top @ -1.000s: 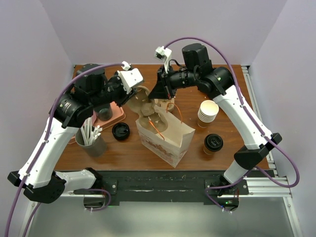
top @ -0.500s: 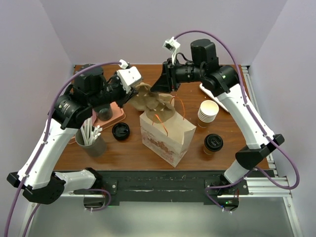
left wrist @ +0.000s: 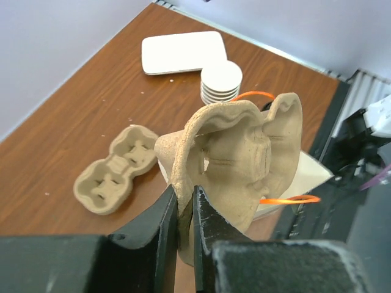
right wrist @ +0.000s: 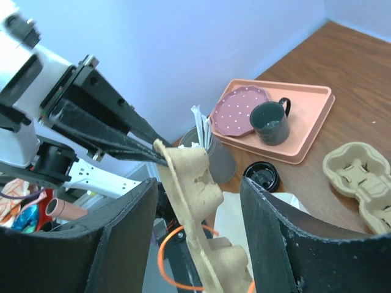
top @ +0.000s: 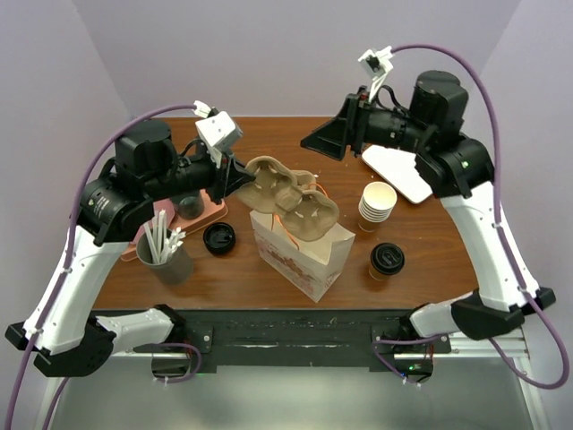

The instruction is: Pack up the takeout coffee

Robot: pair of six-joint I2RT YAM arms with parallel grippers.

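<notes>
Clearly the left fingers [left wrist: 164, 229] are pinched shut on the rim of a pulp cup carrier [left wrist: 244, 152], holding it tilted over the top of the paper bag [top: 304, 260] at the centre of the frame, presumably so it can go in as a cradle for the drink. Toward the upper right, the right fingers [right wrist: 122, 244] stand wide apart and grip nothing, hanging clear of the bag and leaving the carrier to one arm. Meanwhile the takeout coffee [top: 387, 260] stands upright on the bench [top: 224, 278], lid on, just right of the bag and untouched, below the stack of lidless cups [top: 377, 206]. A second carrier [left wrist: 116, 177] lies flat on the bench
</notes>
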